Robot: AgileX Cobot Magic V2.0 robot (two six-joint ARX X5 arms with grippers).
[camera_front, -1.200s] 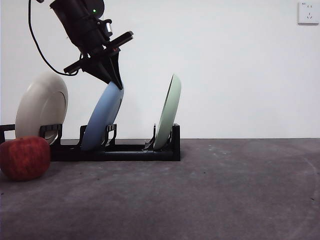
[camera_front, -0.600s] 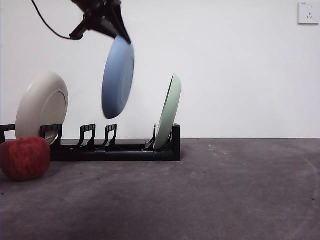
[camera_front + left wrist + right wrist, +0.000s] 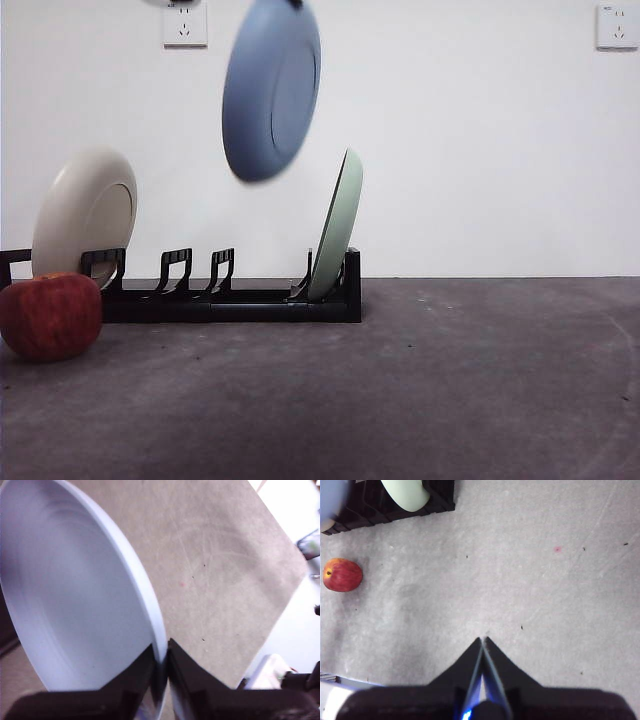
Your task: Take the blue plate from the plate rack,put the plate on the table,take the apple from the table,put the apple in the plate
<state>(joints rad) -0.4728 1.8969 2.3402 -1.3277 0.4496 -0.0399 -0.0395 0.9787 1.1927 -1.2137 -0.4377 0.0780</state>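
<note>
the blue plate is pinched by its rim in the left gripper, high above the plate rack, so the prongs are cleared; the right gripper is pressed together.

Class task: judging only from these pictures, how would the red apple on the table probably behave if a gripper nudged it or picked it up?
The apple is round and rests on the flat table, so a nudge would probably roll it. Its curved, smooth-looking skin may slip between narrow jaws. It looks solid, likely firm rather than squashy.
</note>
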